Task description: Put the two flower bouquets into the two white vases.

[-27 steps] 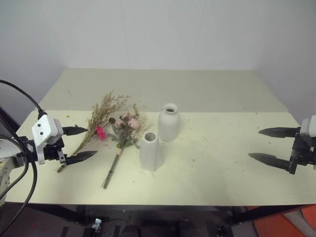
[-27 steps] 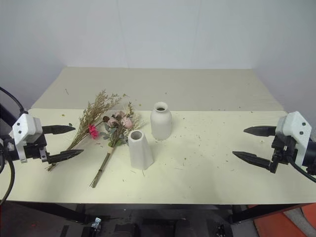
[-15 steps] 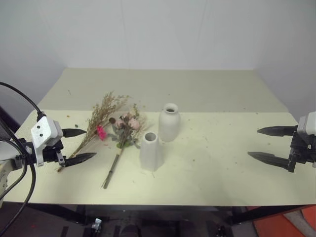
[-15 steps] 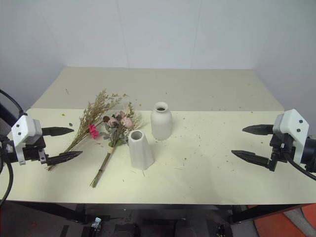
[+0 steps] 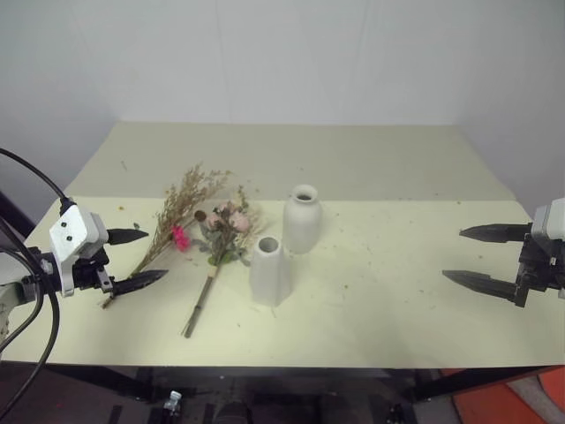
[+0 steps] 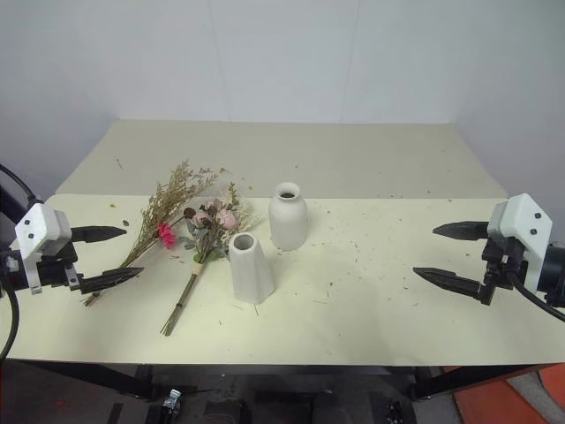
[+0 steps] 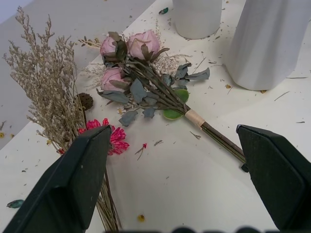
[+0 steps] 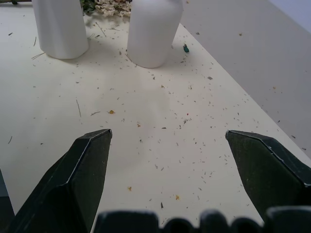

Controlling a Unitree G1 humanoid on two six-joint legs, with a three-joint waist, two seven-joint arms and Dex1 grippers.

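Arms reach inward from both table ends, left gripper (image 5: 139,259) and right gripper (image 5: 481,258) fingers spread wide, empty.

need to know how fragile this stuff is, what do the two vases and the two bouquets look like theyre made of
Rounded vase and slimmer vase: probably ceramic, matte white, no shine. Grass bouquet: dried tan stalks, likely brittle; crumbs dot the table. Rose bouquet: pale pink roses with grey-green leaves; dried or artificial, unclear.

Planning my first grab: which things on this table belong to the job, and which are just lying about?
For the job:
- grass bunch
- rose bunch
- round vase
- slim vase
- left gripper, open
- right gripper, open

Just lying about:
- dried bits scattered on the table
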